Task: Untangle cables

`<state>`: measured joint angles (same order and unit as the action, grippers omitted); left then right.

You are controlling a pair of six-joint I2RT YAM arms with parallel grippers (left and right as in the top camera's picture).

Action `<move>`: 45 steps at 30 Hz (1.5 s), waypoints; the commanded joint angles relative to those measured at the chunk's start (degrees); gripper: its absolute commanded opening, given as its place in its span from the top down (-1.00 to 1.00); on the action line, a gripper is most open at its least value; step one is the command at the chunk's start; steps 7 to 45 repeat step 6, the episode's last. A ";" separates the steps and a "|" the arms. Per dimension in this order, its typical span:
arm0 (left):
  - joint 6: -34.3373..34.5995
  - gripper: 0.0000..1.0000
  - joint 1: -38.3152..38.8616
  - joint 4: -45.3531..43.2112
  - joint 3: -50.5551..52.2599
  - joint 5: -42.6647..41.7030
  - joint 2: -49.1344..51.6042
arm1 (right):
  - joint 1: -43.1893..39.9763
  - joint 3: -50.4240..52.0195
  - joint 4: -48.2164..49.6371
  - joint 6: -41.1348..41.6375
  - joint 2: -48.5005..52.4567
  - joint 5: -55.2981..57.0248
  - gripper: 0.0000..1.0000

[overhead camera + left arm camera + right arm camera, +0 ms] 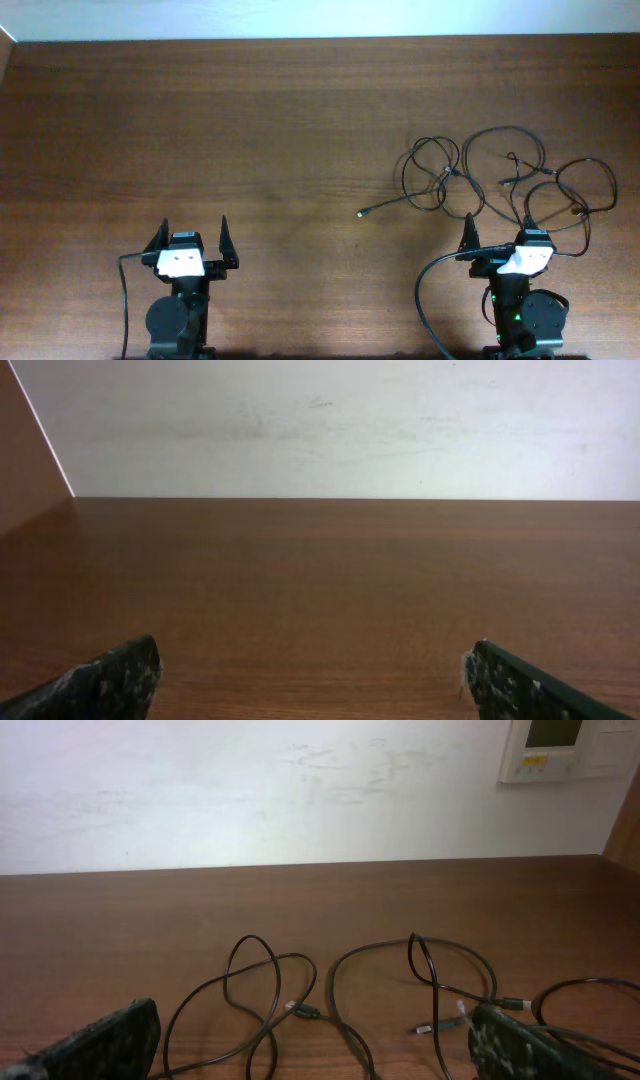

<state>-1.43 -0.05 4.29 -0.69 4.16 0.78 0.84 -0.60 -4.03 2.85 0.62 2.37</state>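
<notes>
Ahead of the right pincer [497, 226], looped cables [443, 178] sprawl on the table [250, 120].

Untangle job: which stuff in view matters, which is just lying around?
Job: cables, left gripper, right gripper, both open.
Just there: table, wall panel, thick arm cable.

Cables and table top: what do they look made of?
The cables look like thin plastic- or rubber-jacketed wire: matte black, limp, lying in loose loops. Their plug tips look light, possibly metal; too small to be sure. The table looks like brown wood or wood-grain laminate, smooth with a soft sheen; grain streaks show.
</notes>
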 commanded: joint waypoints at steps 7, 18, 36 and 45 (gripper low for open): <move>0.74 -0.98 0.33 0.07 0.20 1.22 -0.48 | 0.28 0.28 -0.37 0.22 -0.31 0.92 -0.97; 0.74 -0.98 0.33 0.07 0.20 1.22 -0.48 | 0.28 0.28 -0.37 0.22 -0.31 0.92 -0.97; 0.74 -0.98 0.33 0.07 0.20 1.22 -0.48 | 0.28 0.28 -0.37 0.22 -0.31 0.92 -0.97; 0.74 -0.98 0.33 0.07 0.20 1.22 -0.48 | 0.28 0.28 -0.37 0.22 -0.31 0.92 -0.97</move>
